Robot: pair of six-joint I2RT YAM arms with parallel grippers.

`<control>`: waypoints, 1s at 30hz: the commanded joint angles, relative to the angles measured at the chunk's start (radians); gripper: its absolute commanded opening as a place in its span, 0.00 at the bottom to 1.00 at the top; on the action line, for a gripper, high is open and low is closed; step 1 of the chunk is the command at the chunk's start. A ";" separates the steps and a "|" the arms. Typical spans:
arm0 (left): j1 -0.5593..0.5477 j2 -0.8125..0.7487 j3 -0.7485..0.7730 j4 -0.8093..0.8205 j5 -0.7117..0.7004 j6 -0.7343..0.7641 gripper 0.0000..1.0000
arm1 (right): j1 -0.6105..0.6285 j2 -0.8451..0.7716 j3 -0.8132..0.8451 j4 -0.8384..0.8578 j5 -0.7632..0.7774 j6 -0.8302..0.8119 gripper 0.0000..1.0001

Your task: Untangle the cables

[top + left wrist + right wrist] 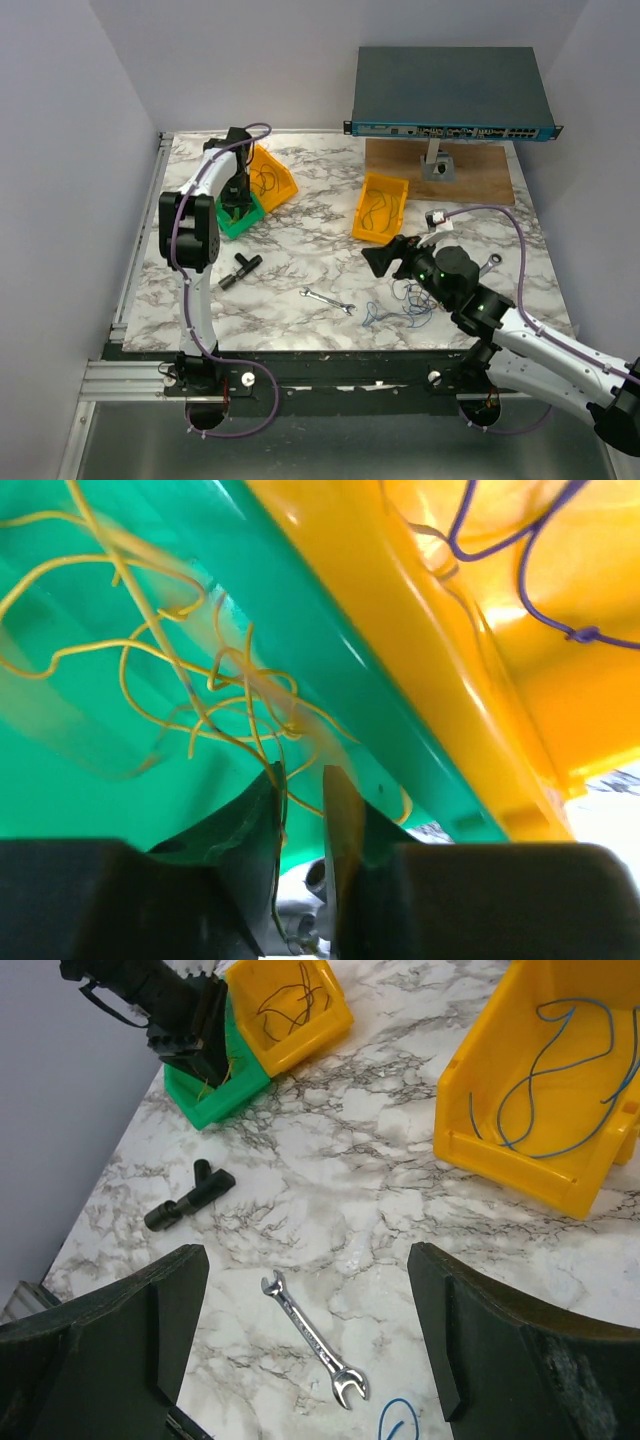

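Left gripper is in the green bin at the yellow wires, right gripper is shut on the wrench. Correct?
No: the right gripper is open and holds nothing; the wrench lies free on the table, as the right wrist view shows. The rest is right.

Wrench (328, 301) and black fitting (239, 268) obstruct open tabletop (300, 230) left of cables (400, 305).

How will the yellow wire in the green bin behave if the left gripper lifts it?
The yellow wire likely lifts floppy: it lies in loose, hair-thin loops. Probably near weightless, so the green bin should stay put. Overlapping loops may snag and come up as one clump.
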 commanded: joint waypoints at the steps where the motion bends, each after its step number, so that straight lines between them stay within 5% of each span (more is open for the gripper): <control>1: -0.004 -0.081 0.046 -0.047 0.040 -0.003 0.32 | -0.005 -0.005 0.004 0.023 -0.023 0.007 0.90; 12: -0.004 -0.183 0.164 -0.092 0.011 -0.022 0.43 | -0.006 -0.058 -0.006 -0.020 -0.012 0.013 0.89; 19: -0.003 -0.250 0.103 -0.014 0.025 -0.020 0.51 | -0.005 -0.068 -0.005 -0.031 -0.021 0.018 0.89; 26: -0.003 -0.192 0.162 0.036 0.085 -0.024 0.63 | -0.005 -0.083 0.003 -0.048 -0.017 0.012 0.90; 30: -0.004 -0.120 0.225 -0.004 0.106 -0.023 0.63 | -0.006 -0.080 0.009 -0.051 -0.015 0.010 0.90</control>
